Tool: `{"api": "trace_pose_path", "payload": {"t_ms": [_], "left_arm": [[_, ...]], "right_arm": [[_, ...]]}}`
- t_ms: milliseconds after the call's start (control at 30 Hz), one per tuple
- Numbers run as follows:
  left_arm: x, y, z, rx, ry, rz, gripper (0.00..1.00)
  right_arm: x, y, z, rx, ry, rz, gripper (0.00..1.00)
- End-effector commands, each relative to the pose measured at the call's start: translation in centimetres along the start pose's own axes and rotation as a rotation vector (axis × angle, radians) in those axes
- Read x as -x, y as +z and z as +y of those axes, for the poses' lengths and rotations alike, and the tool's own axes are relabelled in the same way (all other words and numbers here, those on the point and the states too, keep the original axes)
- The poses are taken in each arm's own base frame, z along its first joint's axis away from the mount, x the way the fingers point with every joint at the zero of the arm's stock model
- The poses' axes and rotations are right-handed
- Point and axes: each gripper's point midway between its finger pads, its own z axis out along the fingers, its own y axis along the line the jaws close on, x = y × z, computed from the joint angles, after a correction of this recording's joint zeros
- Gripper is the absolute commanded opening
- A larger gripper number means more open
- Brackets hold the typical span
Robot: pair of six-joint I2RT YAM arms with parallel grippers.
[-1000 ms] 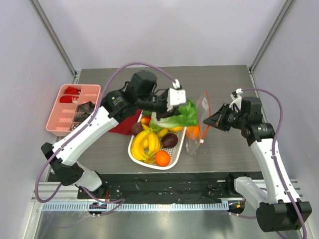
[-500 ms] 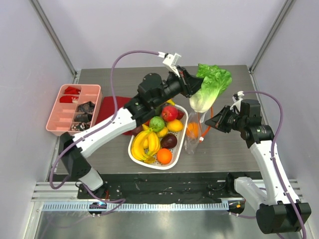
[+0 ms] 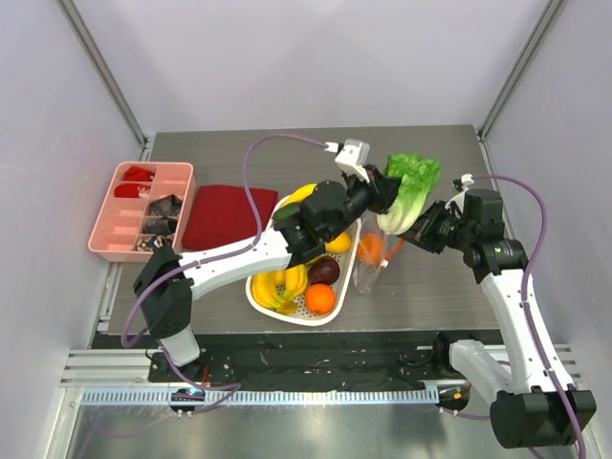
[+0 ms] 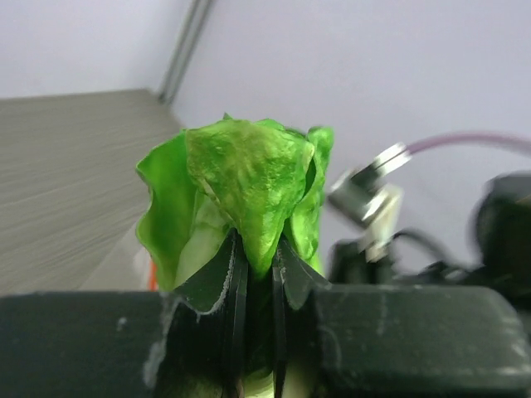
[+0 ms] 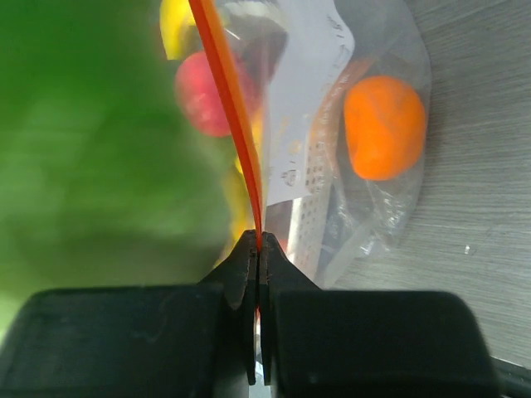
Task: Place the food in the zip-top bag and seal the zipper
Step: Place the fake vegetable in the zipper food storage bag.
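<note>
My left gripper [image 3: 388, 187] is shut on a pale-green leafy cabbage [image 3: 411, 184], which hangs in the air just above the mouth of the zip-top bag [image 3: 367, 270]. In the left wrist view the cabbage [image 4: 247, 170] rises from between my fingers [image 4: 255, 249]. The right gripper [image 3: 428, 228] is shut on the bag's red-orange zipper [image 5: 231, 108] and holds that edge up; its tips [image 5: 258, 242] pinch the strip. An orange [image 5: 384, 124] lies inside the clear bag [image 5: 332, 191]. The cabbage [image 5: 83, 149] fills the left of the right wrist view as a green blur.
A white basket [image 3: 260, 298] left of the bag holds bananas [image 3: 285, 283], an orange [image 3: 320, 299] and a dark purple fruit [image 3: 325, 271]. A dark red cloth [image 3: 225, 216] lies behind it. A pink compartment tray [image 3: 134, 212] stands at the far left.
My left arm lifted the cabbage out of the basket, swung it up and right, then lowered it to the bag's mouth beside the right gripper. The right gripper kept its hold.
</note>
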Motion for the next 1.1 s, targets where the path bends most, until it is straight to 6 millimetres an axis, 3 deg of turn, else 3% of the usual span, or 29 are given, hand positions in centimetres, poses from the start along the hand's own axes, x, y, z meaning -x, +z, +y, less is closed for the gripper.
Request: {"api": "trace_pose_path", "payload": {"t_ms": [0, 100, 200, 333, 467, 633, 767, 800, 833, 867, 900, 933, 1067], "left_arm": [[2.2, -3.0, 1.0, 0.032, 0.155, -0.06, 0.0], [1.4, -4.4, 2.4, 0.05, 0.262, -0.034, 0.0], [2.5, -5.3, 2.7, 0.068, 0.312, -0.052, 0.0], [3.4, -4.9, 0.4, 0.007, 0.337, -0.033, 0.0], [1.1, -5.2, -1.6, -0.089, 0.42, 0.048, 0.0], [-1.7, -7.8, -1.7, -0.252, 0.516, 0.203, 0.0], [-3.9, -9.2, 0.6, -0.261, 0.615, 0.377, 0.0], [-3.1, -8.9, 0.5, -0.251, 0.637, 0.393, 0.0], [-5.1, -9.6, 2.0, -0.233, 0.662, 0.503, 0.0], [-5.3, -9.7, 2.3, -0.221, 0.678, 0.537, 0.0], [-5.0, -9.6, 2.3, -0.235, 0.722, 0.545, 0.0], [-6.4, -10.4, 2.8, -0.259, 0.736, 0.617, 0.0], [-8.4, -11.9, 3.2, -0.378, 0.839, 0.737, 0.0]], "right_arm": [[1.9, -1.3, 3.1, 0.092, -0.026, -0.063, 0.01], [1.8, -1.3, 3.0, 0.092, -0.028, -0.063, 0.01], [1.8, -1.1, 2.7, 0.081, -0.024, -0.065, 0.01], [1.5, -0.8, 2.4, 0.087, 0.0, -0.058, 0.01], [1.7, -0.9, 2.7, 0.097, -0.011, -0.067, 0.01], [2.0, -1.6, 2.9, 0.083, -0.056, -0.083, 0.01], [1.8, -1.6, 2.7, 0.081, -0.061, -0.075, 0.01], [1.8, -1.6, 2.6, 0.077, -0.066, -0.078, 0.01], [1.7, -1.6, 2.5, 0.072, -0.07, -0.079, 0.01], [1.8, -1.7, 2.5, 0.071, -0.074, -0.084, 0.01], [1.9, -1.8, 2.6, 0.072, -0.077, -0.086, 0.01], [2.0, -1.9, 2.7, 0.074, -0.085, -0.093, 0.01], [2.2, -2.2, 3.1, 0.084, -0.127, -0.104, 0.01]]}}
